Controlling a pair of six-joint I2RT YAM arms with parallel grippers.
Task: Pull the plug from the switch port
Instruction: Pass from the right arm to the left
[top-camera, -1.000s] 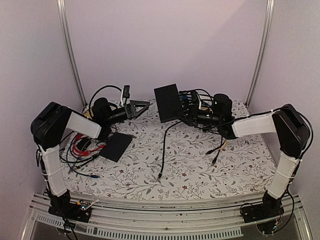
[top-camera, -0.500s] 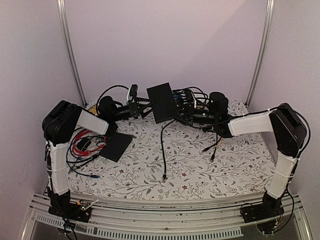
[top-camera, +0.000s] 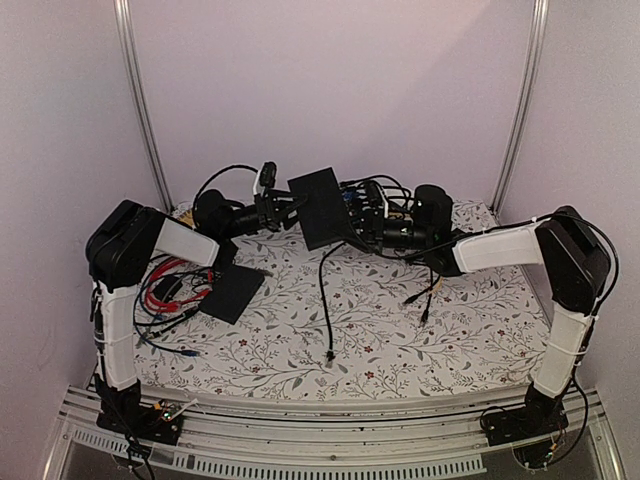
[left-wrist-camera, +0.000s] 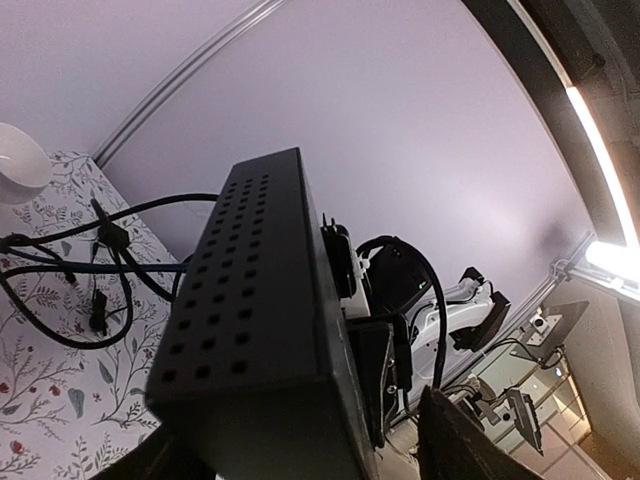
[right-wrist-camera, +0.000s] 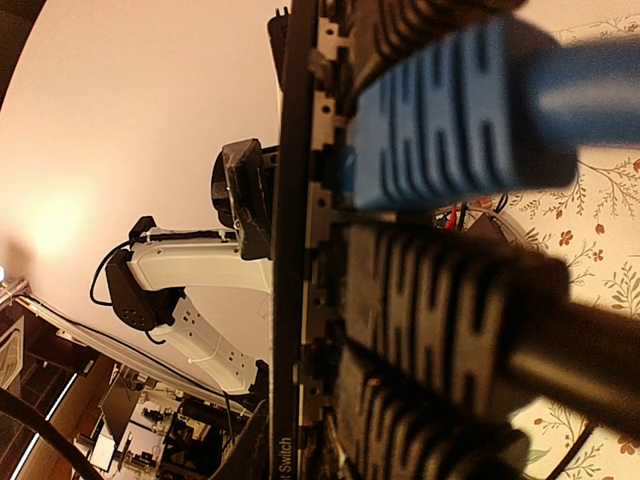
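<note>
The switch (top-camera: 322, 207), a flat black box, hangs tilted above the table's far side between both arms. In the left wrist view the switch (left-wrist-camera: 255, 300) fills the middle, showing its vented side. My left gripper (top-camera: 286, 208) stands astride its left end, jaws still apart, with a gap showing beside one finger (left-wrist-camera: 455, 440). A row of plugs sits in the ports: one blue plug (right-wrist-camera: 450, 125) and black ones below. My right gripper (top-camera: 367, 224) reaches in from the right and is shut on the switch's body at its port end.
A thin black slab (top-camera: 232, 292) lies at the table's left, beside red and blue cables (top-camera: 165, 292). A loose black cable (top-camera: 326, 300) trails from the switch toward the front, and more cable ends (top-camera: 425, 305) lie at the right. A white bowl (left-wrist-camera: 20, 160) sits far left.
My left gripper has swung right to the switch's end and its jaws have narrowed around it. The right arm has carried the switch a little to the left.
</note>
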